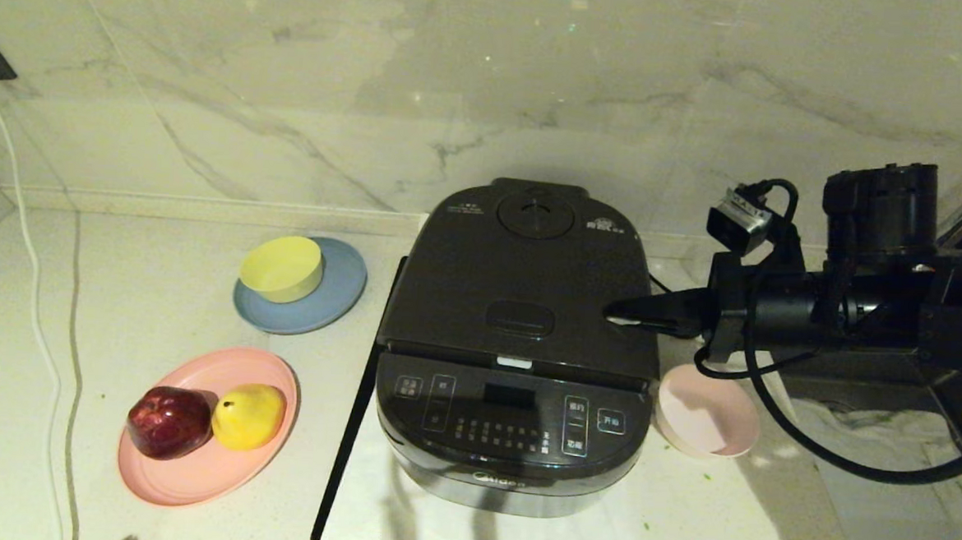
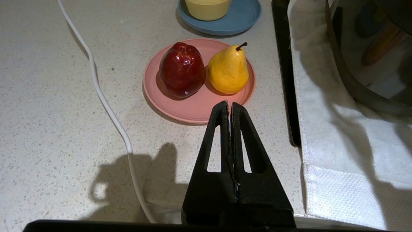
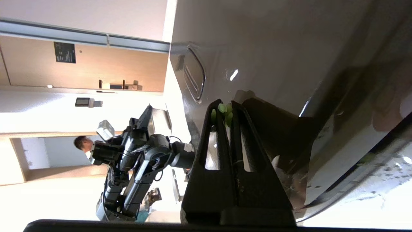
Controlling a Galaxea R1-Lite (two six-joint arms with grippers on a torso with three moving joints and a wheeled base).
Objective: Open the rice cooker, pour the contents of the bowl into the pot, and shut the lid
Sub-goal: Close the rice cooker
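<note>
Counter [image 1: 158, 302] | lid [image 1: 521, 288] down | right jaws [image 1: 620, 313] closed above it

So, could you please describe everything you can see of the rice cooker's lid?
The lid is dark grey, glossy plastic, shut flat on the rice cooker. It has a round steam vent near the back and a rectangular latch button near the front. The shut right gripper lies over its right edge.

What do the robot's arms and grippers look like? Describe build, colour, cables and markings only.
The right arm is matte black with blocky joints, a black cable looping beneath it, and a small silver-labelled connector on top. The right gripper and left gripper both have black tapered fingers with long triangular cut-outs; small green bits cling to the right tips.
</note>
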